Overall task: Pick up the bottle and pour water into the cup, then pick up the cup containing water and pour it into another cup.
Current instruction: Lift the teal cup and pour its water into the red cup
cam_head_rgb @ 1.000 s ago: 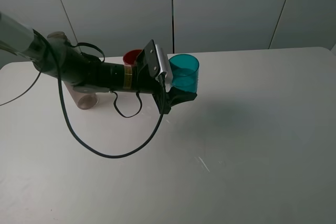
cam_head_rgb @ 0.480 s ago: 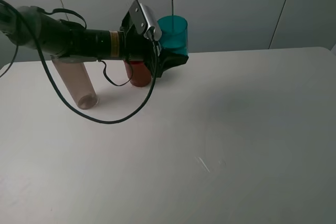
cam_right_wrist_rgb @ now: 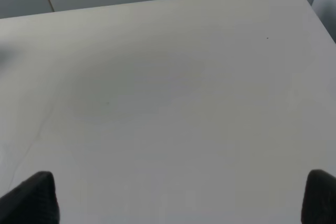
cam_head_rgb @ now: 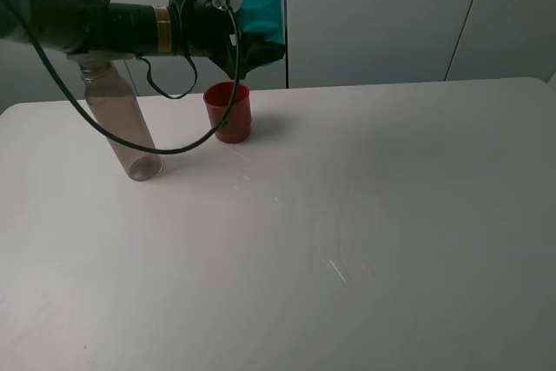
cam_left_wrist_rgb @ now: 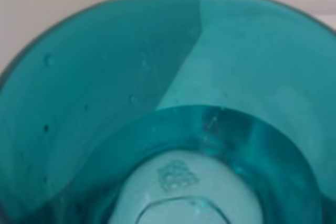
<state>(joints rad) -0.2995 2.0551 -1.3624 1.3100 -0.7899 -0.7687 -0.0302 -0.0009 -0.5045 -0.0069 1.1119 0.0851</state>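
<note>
Evidently the first pour was done: the bottle [cam_head_rgb: 122, 123] stood on the table [cam_head_rgb: 391, 215], and the left claw [cam_head_rgb: 256, 45] pinched the cup [cam_head_rgb: 262, 8], with water [cam_left_wrist_rgb: 178, 177] inside, lifted near the red cup [cam_head_rgb: 229, 110]. Tipping it in remained. The right claw [cam_right_wrist_rgb: 181, 195] hung spread, empty.

Obstacles cluster at the far left of the table [cam_head_rgb: 417, 215]. The bottle [cam_head_rgb: 120, 123] stands near the left edge, with another cup [cam_head_rgb: 228, 112] to its right. The two are well apart, leaving a passable gap. A black cable [cam_head_rgb: 174, 151] loops down from the left arm [cam_head_rgb: 95, 28] into that gap, close to the tabletop. The arm and the cup [cam_head_rgb: 261, 10] it holds aloft hang high over that corner and crowd any approach from above. Middle, right and near tabletop lie bare, giving wide passage from those sides
</note>
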